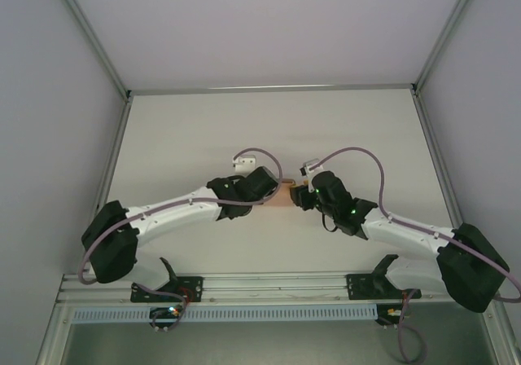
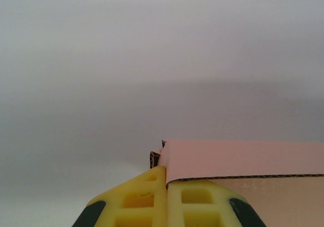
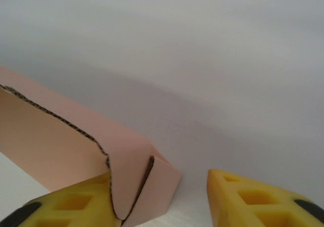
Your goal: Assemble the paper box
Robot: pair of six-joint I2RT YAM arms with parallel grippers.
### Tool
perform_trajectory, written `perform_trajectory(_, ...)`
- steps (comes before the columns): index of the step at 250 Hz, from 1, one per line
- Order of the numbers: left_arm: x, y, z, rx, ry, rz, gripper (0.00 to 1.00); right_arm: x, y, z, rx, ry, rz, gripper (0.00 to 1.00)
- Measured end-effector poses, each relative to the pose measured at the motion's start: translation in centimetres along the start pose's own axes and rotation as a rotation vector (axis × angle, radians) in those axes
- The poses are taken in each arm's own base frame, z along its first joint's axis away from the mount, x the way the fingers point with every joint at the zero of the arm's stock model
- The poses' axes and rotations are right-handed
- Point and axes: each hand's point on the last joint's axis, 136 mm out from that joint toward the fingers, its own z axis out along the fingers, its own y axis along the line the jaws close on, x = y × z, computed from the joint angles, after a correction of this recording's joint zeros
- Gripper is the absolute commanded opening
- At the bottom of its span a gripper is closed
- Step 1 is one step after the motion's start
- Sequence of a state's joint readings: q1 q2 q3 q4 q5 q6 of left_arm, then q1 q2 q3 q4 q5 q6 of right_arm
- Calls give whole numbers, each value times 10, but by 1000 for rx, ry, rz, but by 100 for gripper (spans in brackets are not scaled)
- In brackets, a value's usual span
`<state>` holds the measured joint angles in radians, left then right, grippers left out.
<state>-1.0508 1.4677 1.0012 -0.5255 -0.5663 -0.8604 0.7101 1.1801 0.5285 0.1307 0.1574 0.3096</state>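
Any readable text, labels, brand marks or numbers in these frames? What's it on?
None readable.
The paper box is plain pink card with no print on the faces shown.
The left end effector and right end effector have unmarked yellow fingers.
The left arm and right arm show no legible label.

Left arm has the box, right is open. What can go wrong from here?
1. The left tool pinches only a thin wall edge of the box; it may slip out or crease.
2. The right tool is open, and the end flap shows a dark gap, so it may spring open.
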Motion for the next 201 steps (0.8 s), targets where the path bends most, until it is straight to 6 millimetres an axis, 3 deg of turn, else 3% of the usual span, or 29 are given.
perform_trajectory(24,1,3,-1,3,-3,-2,0,-4,7,-3,-30,20,-4,63)
perform_trajectory(40,1,4,-2,1,-5,-1,0,-10,14,-7,-58,20,-5,73)
perform_trajectory(85,2,3,-1,1,-5,9,0,-50,25,-23,-112,-68,11,76)
perform_trajectory(111,0,1,-1,0,-4,23,0,-69,16,-24,-79,-108,47,76)
perform_trajectory(142,0,0,-1,-5,-2,34,0,-89,-2,-9,-9,-103,103,71)
perform_trajectory(167,0,1,-1,-6,-1,37,0,-91,-13,8,33,-61,141,66)
perform_trajectory(201,0,1,-1,-7,-1,41,0,-73,-27,21,78,19,177,65)
